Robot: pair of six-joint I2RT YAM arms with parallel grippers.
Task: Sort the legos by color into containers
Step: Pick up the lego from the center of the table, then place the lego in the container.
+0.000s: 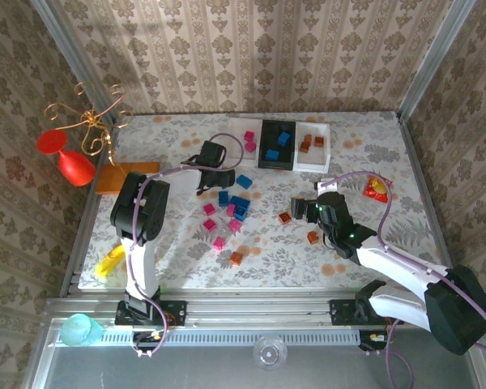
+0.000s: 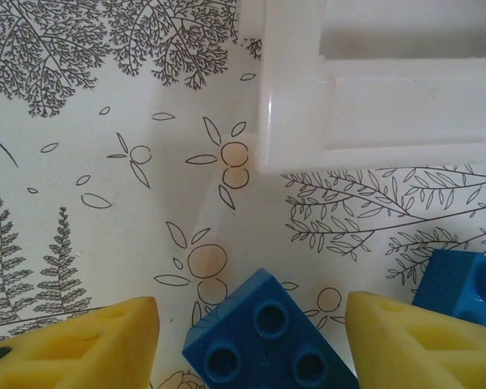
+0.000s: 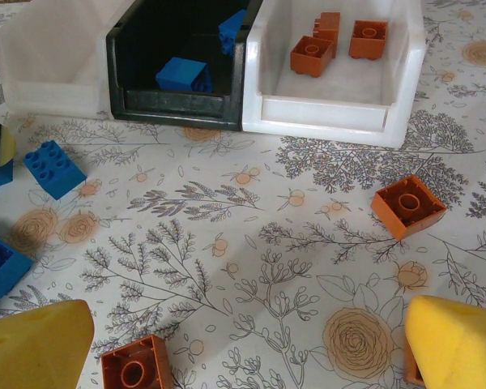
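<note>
My left gripper (image 2: 251, 344) is open, its yellow fingertips (image 2: 89, 344) standing either side of a blue lego (image 2: 267, 336) on the table, with a gap on each side. A second blue lego (image 2: 466, 288) lies just right of it, and a white container's corner (image 2: 373, 105) is ahead. From above, the left gripper (image 1: 225, 178) sits left of that blue lego (image 1: 244, 181). The white, black (image 1: 275, 146) and white containers (image 1: 313, 147) hold pink, blue and orange legos. My right gripper (image 3: 247, 348) is open over bare cloth, with an orange lego (image 3: 134, 369) by its left finger.
Loose blue, pink and orange legos (image 1: 227, 219) are scattered mid-table. A red-yellow snack packet (image 1: 377, 189) lies at the right, a flat orange board (image 1: 125, 177) and a red goblet (image 1: 73, 162) at the left. Another orange lego (image 3: 407, 205) lies ahead of the right gripper.
</note>
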